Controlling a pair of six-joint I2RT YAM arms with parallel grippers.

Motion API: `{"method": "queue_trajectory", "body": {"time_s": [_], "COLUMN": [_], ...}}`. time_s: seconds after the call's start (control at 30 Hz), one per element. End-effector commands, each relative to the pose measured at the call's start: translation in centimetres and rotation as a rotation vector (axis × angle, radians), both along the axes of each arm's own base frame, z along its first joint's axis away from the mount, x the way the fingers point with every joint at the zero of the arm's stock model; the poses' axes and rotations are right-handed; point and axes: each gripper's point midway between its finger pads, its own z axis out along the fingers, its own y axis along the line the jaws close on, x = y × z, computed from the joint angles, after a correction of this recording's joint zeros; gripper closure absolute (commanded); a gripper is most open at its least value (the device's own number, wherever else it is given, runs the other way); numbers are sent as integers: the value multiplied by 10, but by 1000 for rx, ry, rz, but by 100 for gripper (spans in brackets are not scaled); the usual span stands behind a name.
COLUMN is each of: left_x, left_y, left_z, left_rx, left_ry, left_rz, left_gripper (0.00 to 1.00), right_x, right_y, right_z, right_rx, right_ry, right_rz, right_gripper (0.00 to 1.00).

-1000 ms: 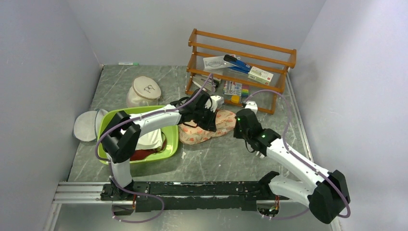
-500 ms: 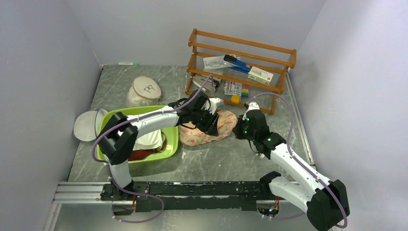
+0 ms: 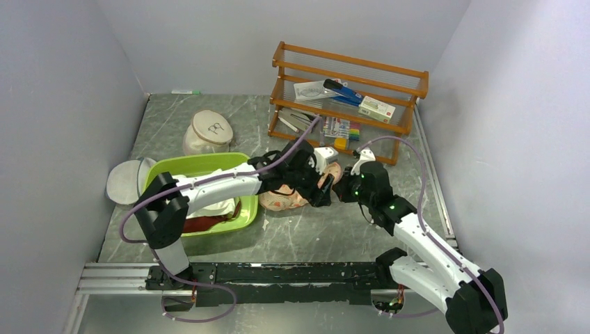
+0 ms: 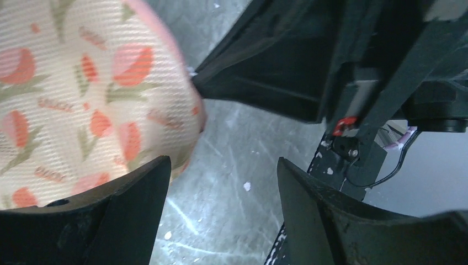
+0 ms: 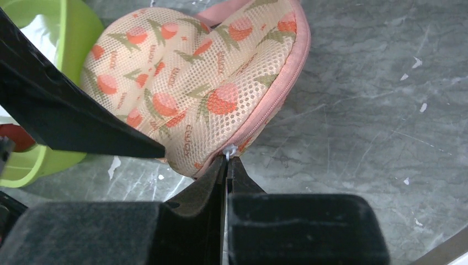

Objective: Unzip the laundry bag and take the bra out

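The laundry bag (image 5: 193,83) just ahead of the right gripper (image 5: 227,165) is matt, open-weave mesh cloth, printed and edged with a smoother pink fabric binding. Beneath that gripper the bench (image 5: 359,110) looks like grey marbled stone, faintly glossy, scratched and flecked white. The left gripper (image 4: 223,182) has fingers (image 4: 127,221) of matt black, finely grained plastic. Left of the right gripper, the basin (image 5: 72,33) is glossy green plastic.

Finding: a robotics lab test cell, not a lived-in room. Plain pale walls (image 3: 62,104) enclose a grey marbled surface (image 3: 313,229) on three sides. A wooden rack (image 3: 348,97) stands at the back. Opposite the rack, at the near edge, an aluminium rail (image 3: 111,278) carries two cabled robot arms (image 3: 424,240). A green basin (image 3: 249,209) holding cloth sits left of the rack, nearer the rail.
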Motion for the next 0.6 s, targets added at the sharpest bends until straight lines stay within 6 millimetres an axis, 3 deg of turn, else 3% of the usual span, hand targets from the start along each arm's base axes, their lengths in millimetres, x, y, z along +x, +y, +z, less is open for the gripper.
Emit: {"method": "queue_trajectory", "body": {"time_s": [0.0,0.2,0.4,0.57], "left_x": [22,34,42,36], "left_y": [-26,-44,-44,-47], "left_z": [27,36,22,15], "left_rx": [-91,-159,-96,-93], "left_ry": [-104,-110,-122,-95], "left_rz": [117,153,161,138], "left_gripper": [21,37,41,53], "right_x": [1,-4,-5,-4], "right_y": [6,8,9,11], "right_z": [17,20,21,23], "right_rx": [42,55,68,72], "right_ry": [-58,-63,-67,-72], "right_rz": [33,50,58,66], "right_gripper": [100,100,100,100]}}
